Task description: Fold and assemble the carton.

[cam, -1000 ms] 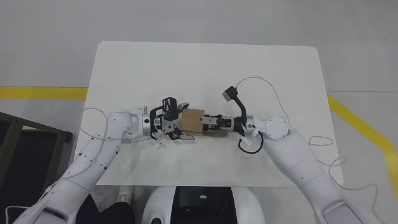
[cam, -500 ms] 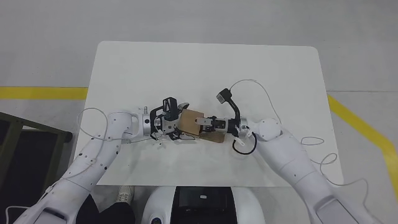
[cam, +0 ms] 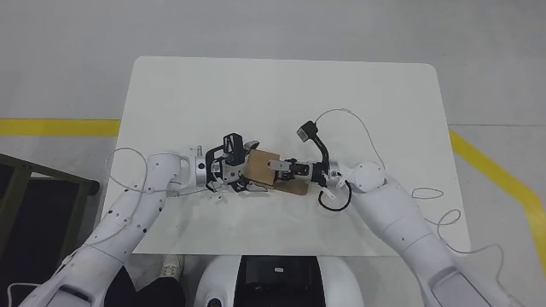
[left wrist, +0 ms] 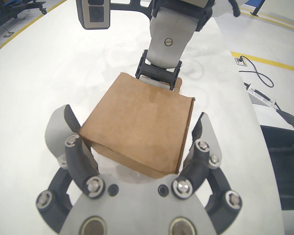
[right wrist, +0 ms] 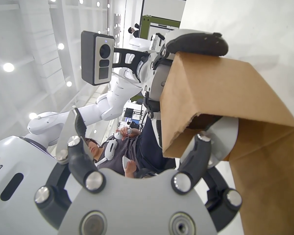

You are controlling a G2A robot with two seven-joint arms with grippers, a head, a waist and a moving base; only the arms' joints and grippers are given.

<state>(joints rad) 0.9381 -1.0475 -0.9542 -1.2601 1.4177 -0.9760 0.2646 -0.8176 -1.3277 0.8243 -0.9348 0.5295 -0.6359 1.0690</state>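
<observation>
The left gripper [left wrist: 135,123] is spread wide, with a finger set on each side of a brown corrugated cardboard carton [left wrist: 147,103], which is not pinched. One pad [left wrist: 72,121] is pressed on a carton corner. The other pad [left wrist: 196,133] sits right at the opposite edge, and contact there is hard to confirm.

The right gripper [right wrist: 142,125] is spread open with nothing pinched. One finger [right wrist: 201,147] is tucked into the carton's open far end, and the other finger [right wrist: 74,125] stands free in the air.

The carton is held between the two grippers, over the white rectangular surface [cam: 358,94], about mid-width and toward the robot's side. Whether it is lifted clear of the surface cannot be told.

The step is judged to be opening the sleeve or working an end flap at the far end, so the task looks early to midway. No closed end is seen. The next move likely calls for the tucked finger to push the flap inward along its crease while the carton is braced from the other end. Too much force could crush the wall.

The far end is largely covered by the right gripper in the left wrist view. The near end is cut off behind the left gripper's base. A small tab is glimpsed beside the right gripper, but the flap count and crease layout cannot be made out. In the top view the carton is too small for flap detail.
</observation>
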